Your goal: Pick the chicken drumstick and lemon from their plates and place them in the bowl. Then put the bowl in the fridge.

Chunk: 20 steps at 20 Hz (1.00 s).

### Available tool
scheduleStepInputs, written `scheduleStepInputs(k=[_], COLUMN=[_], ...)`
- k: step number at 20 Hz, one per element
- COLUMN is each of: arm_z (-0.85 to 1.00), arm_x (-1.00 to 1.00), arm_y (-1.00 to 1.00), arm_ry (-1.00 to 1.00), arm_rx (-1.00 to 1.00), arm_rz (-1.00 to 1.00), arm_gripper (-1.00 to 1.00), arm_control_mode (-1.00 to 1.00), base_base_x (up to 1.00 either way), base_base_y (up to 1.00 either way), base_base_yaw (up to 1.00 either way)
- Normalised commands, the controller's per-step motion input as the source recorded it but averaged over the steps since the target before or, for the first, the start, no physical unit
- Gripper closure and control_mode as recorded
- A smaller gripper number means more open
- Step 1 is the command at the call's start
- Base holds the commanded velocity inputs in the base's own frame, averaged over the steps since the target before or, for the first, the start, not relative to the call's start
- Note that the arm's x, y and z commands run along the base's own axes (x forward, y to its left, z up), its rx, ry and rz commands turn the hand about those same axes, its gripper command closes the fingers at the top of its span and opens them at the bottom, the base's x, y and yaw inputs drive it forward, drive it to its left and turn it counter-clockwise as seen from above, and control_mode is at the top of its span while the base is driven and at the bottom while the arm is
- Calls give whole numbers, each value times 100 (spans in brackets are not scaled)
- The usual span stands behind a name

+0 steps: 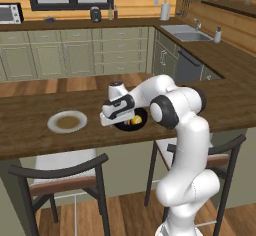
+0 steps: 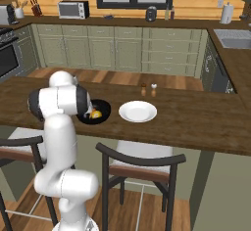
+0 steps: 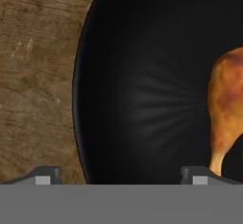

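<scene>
Left base view, left to right:
- Grey-rimmed plate [image 1: 67,122], brownish centre, bare, flat on the wooden desk [image 1: 30,130].
- Hand with fingers [image 1: 119,118], low over the bowl [image 1: 141,122]; fingertips hidden behind the hand.
- Black bowl, just right of the grey-rimmed plate, near the desk's front edge, partly covered by the hand and arm. Lemon [image 1: 136,119] shows inside it as a small yellow spot.
- Two dark chairs under the desk's front edge.
- Sink [image 1: 186,33] set in the far counter, right of centre.

Right base view, left to right:
- Arm in front of the bowl [image 2: 100,117], which sits on the desk [image 2: 196,120].
- Lemon [image 2: 96,113] inside the bowl, beside the arm.
- White plate [image 2: 138,111], bare, just right of the bowl, apart from it.
- Two small shakers [image 2: 148,89] on the desk behind the white plate.
- Microwave [image 2: 73,9] on the far counter, upper left.

Hand view, left to right:
- Wooden desk [image 3: 33,76] along the left.
- Bowl's [image 3: 142,76] glossy black inside, rim curving down the left.
- Fingers [image 3: 118,175]: two tips at the bottom, spread wide, nothing between them; one over the desk just outside the rim, the other over the inside, just beside the drumstick's thin end.
- Drumstick [image 3: 227,104], orange-brown, lying in the bowl at the right edge, thick end up, thin end down.
</scene>
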Motion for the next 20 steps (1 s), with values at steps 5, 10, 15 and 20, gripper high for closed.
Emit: scheduleStepInputs(k=[5,10,15,20], arm_z=[-6,0,39,67], arm_x=[0,0,-6,-35], arm_y=[0,0,-3,-19], arm_ry=[0,0,0,0], arm_rx=[0,0,-1,-4], arm_rz=[1,0,4,8], arm_gripper=[100,100,100,100], arm_control_mode=[-100,-100,-100,-100], base_base_x=[0,0,0,0], base_base_y=[0,0,0,0], base_base_yaw=[0,0,0,0])
